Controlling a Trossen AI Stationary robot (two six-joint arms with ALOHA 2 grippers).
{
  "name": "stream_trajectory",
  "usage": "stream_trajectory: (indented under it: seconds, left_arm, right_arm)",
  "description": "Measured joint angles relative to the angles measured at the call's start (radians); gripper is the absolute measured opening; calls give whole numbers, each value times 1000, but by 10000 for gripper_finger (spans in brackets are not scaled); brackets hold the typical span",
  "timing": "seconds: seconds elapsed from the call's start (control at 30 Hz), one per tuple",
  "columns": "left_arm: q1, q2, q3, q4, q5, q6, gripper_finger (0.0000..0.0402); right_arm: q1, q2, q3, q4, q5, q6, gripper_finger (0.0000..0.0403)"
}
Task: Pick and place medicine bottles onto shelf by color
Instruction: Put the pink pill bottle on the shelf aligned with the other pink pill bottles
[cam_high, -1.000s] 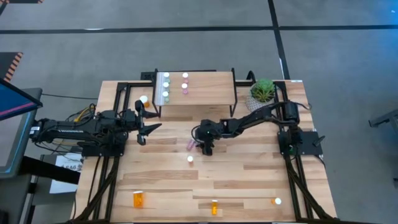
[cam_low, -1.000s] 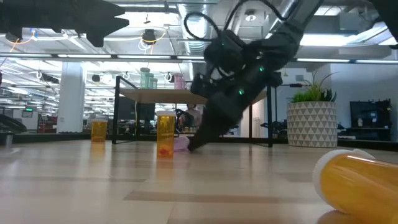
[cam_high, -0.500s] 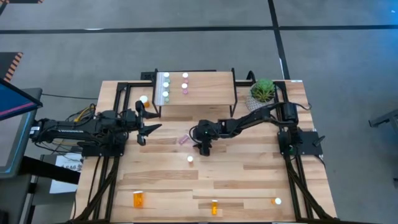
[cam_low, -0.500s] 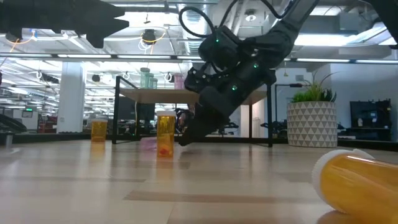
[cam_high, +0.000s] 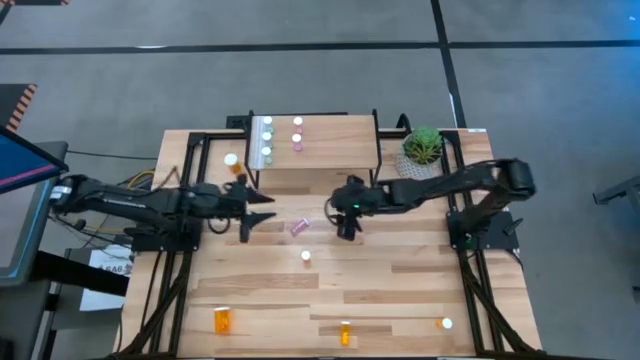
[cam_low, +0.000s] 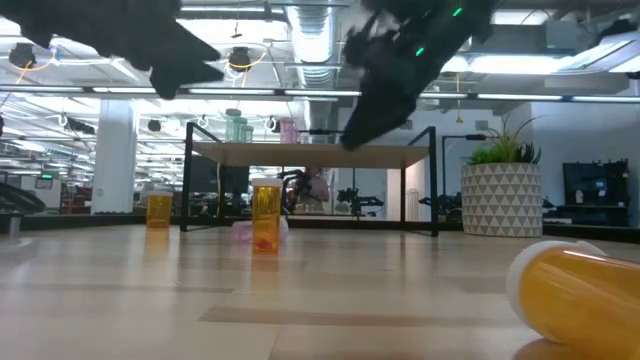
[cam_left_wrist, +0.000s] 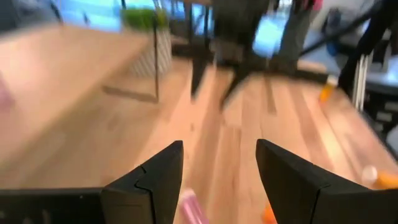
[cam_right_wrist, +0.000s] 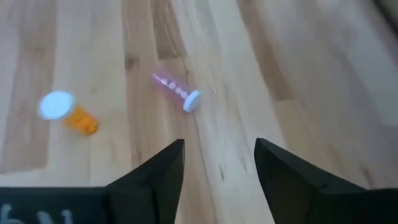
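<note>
A pink medicine bottle (cam_high: 298, 227) lies on its side on the tabletop, seen in the right wrist view (cam_right_wrist: 177, 90) with its white cap toward my fingers. An orange bottle (cam_high: 306, 256) stands upright just nearer. My right gripper (cam_high: 347, 225) hangs open above the table, to the pink bottle's right. My left gripper (cam_high: 262, 215) is open to its left, and the pink bottle (cam_left_wrist: 191, 208) shows low between its fingers. The shelf (cam_high: 330, 155) at the far side carries green bottles (cam_high: 266, 137) and pink bottles (cam_high: 297, 133), all standing upright.
A potted plant (cam_high: 423, 146) stands right of the shelf. An orange bottle (cam_high: 232, 160) stands left of the shelf. Three orange bottles stand or lie along the near edge (cam_high: 222, 320), (cam_high: 345, 333), (cam_high: 446, 323); one lies on its side close to the low camera (cam_low: 580, 295).
My right gripper has risen from the table beside the pink bottle and drawn back toward the right edge. The pink bottle has slid a little toward the left and far side and lies on its side. My left gripper has moved toward the table's right, toward the pink bottle.
</note>
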Motion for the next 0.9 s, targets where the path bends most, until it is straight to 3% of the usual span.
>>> stream_trajectory:
  seconds: [0.2,0.4,0.6,0.9]
  left_arm:
    - [-39,215,49,-27,22,-58,190]
    - [-42,374,97,-30,80,-104,190]
    - [-42,478,123,-24,85,-142,190]
    - [-42,576,124,-18,102,-203,190]
  right_arm:
    - [92,-164,-119,34,158,73,197]
    - [220,-228,-287,321,235,143,189]
    - [308,-197,-355,590,343,135,187]
    - [340,-97,-366,736,403,113,187]
